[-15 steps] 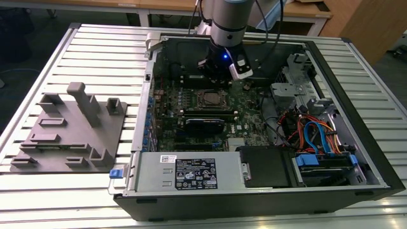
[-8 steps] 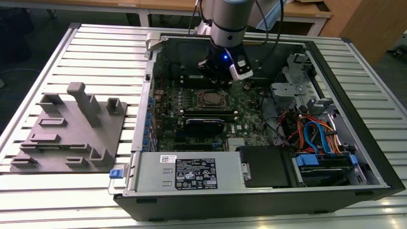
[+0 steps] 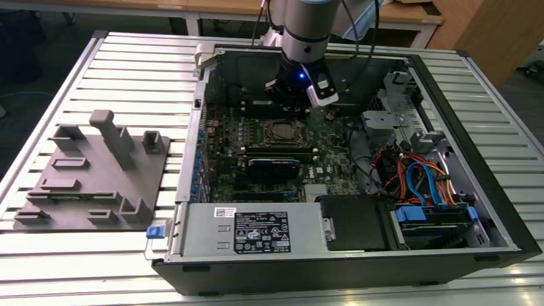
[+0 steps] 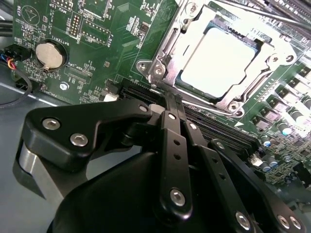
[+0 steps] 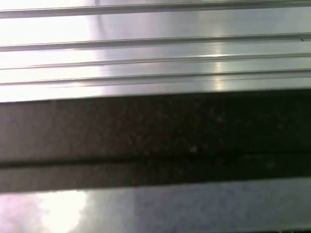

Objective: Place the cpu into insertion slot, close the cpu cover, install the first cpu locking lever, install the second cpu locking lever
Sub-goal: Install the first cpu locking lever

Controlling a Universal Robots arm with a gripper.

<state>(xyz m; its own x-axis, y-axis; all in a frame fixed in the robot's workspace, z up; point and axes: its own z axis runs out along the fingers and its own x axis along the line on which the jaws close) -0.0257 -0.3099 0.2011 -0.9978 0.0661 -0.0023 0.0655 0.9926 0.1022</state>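
Observation:
The cpu (image 4: pixel 218 60) lies flat in the insertion slot (image 4: pixel 151 68), its pale metal face showing through the window of the silver cpu cover (image 4: pixel 221 99), which lies down around it. A thin metal lever rod (image 4: pixel 277 17) runs past the socket's far corner. My gripper (image 4: pixel 172 97) hangs just beside the socket's corner, its black fingers (image 4: pixel 167 121) pressed together with nothing between them. In the exterior view the gripper (image 3: pixel 292 103) hovers over the motherboard, slightly behind the cpu (image 3: pixel 279 132).
The open computer case (image 3: pixel 476 191) lies on a slatted metal table (image 3: pixel 127 70). A grey fixture plate (image 3: pixel 93 172) stands at the exterior view's left. Power supply (image 3: pixel 255 233), drive bay cables (image 3: pixel 425 182), a coin battery (image 4: pixel 48 54) and long black slots (image 4: pixel 223 131) surround the socket.

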